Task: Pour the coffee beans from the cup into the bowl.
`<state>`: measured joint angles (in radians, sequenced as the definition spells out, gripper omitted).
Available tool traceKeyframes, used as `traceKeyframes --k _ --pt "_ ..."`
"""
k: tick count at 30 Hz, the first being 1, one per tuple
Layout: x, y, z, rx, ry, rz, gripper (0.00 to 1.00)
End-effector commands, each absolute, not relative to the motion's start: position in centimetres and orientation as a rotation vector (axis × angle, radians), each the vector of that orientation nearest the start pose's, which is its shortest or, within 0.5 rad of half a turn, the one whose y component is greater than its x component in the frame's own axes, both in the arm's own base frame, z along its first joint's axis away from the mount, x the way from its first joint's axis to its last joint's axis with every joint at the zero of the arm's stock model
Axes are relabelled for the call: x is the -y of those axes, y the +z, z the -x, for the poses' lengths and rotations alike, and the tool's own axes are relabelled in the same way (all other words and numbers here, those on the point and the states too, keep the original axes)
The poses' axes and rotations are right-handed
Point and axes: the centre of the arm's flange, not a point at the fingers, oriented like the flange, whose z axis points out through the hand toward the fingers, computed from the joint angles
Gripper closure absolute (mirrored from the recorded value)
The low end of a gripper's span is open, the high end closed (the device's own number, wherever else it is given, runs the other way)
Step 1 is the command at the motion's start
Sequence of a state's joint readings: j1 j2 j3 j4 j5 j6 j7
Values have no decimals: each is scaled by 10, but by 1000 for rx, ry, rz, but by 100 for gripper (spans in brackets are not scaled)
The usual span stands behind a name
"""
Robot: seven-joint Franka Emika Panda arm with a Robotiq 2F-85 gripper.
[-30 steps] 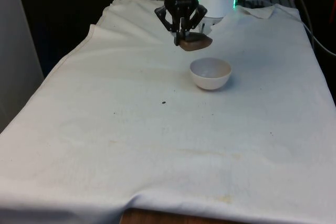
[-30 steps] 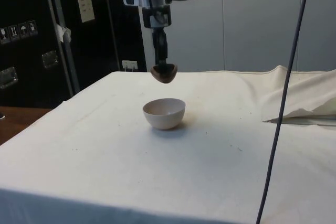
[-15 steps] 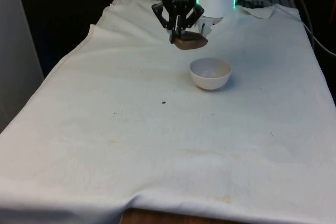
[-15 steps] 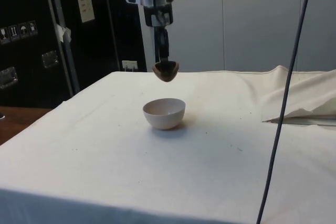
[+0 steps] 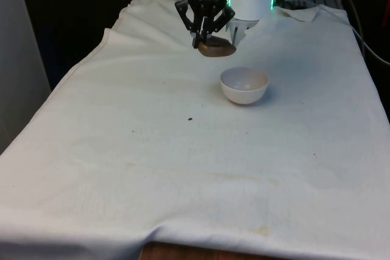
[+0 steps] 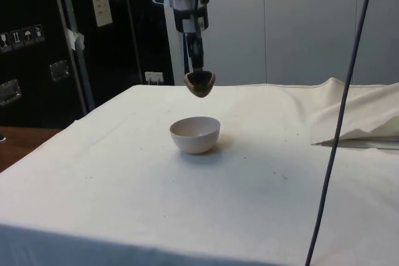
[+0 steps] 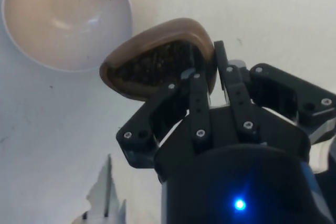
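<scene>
The brown cup is being held off the table by the black pincer, whose fingers are being kept closed on the cup's rim: one finger is seen inside the rim and the other outside it, with the wall pinched between them. The cup is being carried just below the fingertips, and in the side view it is seen hanging clear in the air. Its mouth is being presented roughly upward, with a slight tilt. Dark coffee beans are being retained inside it, as shown in the wrist view.

The white bowl is being left standing on the white cloth, below the pincer and offset from it toward the front view's right and nearer that camera. In the side view the bowl is seen resting lower than the cup, with an open gap between the two. The cup and bowl are not touching. The bowl's interior is being shown pale, with only a few dark specks noted on its wall.

A small dark speck is being observed on the cloth, well apart from the pincer, on the nearer side of the bowl.
</scene>
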<state>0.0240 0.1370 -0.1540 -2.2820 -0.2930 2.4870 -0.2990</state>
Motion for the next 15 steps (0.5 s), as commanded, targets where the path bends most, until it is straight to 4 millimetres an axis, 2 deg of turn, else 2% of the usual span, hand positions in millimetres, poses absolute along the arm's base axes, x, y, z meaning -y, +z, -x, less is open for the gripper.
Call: traceKeyframes --k 1,15 --pt "69 304 -530 663 -56 3319 100" --pt "64 303 -530 623 -56 3398 100"
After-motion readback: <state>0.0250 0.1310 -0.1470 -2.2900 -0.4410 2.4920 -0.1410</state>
